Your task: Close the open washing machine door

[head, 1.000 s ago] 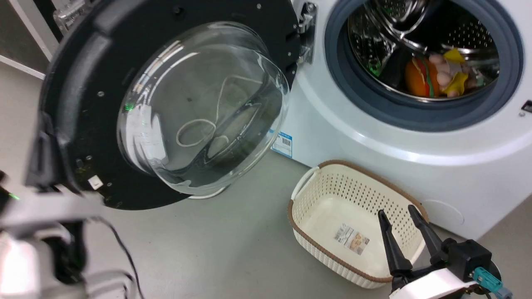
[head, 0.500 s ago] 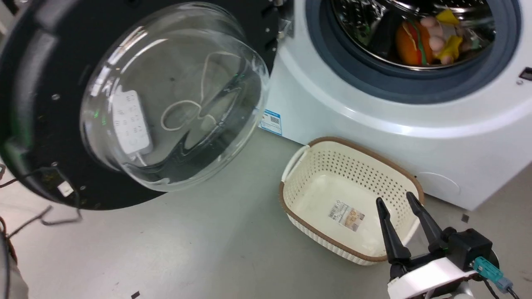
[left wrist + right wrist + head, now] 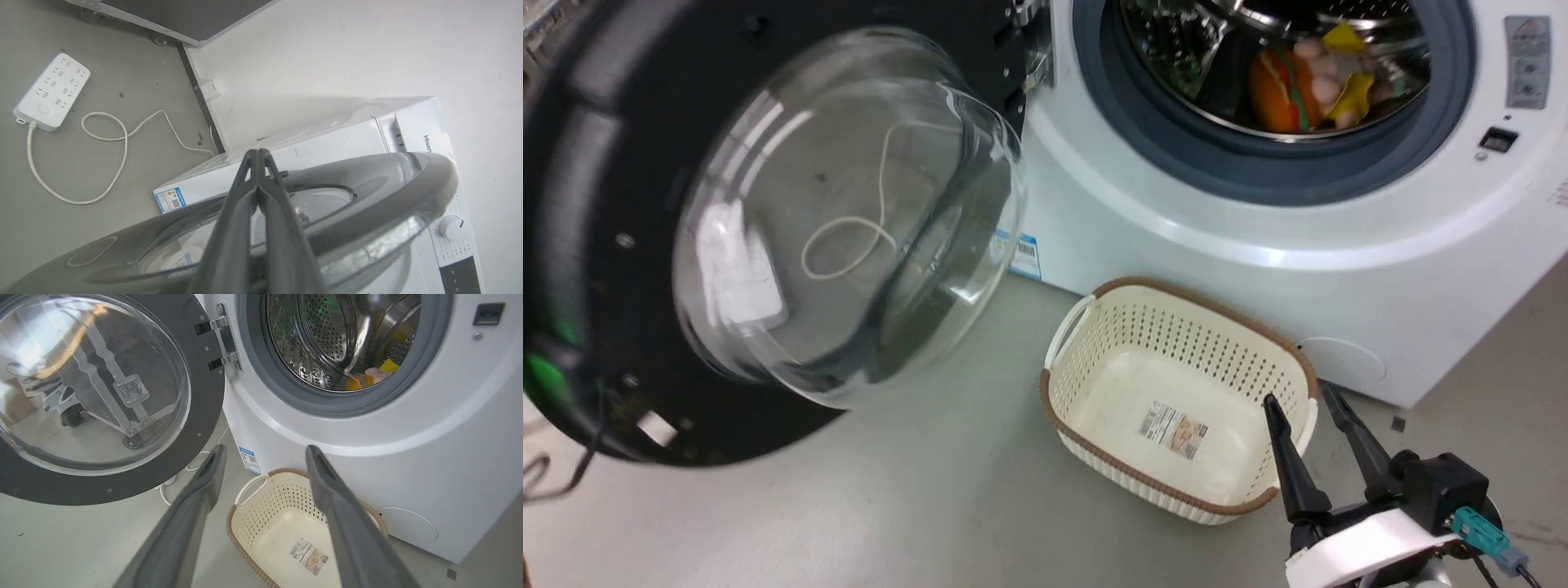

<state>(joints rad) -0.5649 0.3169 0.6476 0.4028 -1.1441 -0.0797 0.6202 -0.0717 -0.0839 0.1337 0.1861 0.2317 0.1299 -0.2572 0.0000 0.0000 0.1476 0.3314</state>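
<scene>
The washing machine door (image 3: 572, 204) stands open at the left of the head view, black rim around a bulging clear glass bowl (image 3: 849, 212), hung on a metal hinge (image 3: 1033, 49). The right wrist view shows the door (image 3: 204, 400) and its hinge (image 3: 224, 339) left of the drum opening (image 3: 343, 347). My left gripper (image 3: 257, 152) is shut with nothing between its fingers, which lie over the door's grey outer face (image 3: 367, 179). Low at the right, my right gripper (image 3: 1297, 397) hangs open above the basket's near corner, its fingers spread in its own view (image 3: 265, 449).
A cream perforated basket (image 3: 1094, 327) sits on the floor against the white washing machine (image 3: 1176, 220). Orange and yellow toys (image 3: 1278, 82) lie in the steel drum. A white power strip (image 3: 53, 92) and its cord (image 3: 118, 134) lie on the floor behind the door.
The head camera has moved, so the machine and basket sit further left in the picture. My pale left forearm has left the lower left corner. The right gripper holds its place, open.
</scene>
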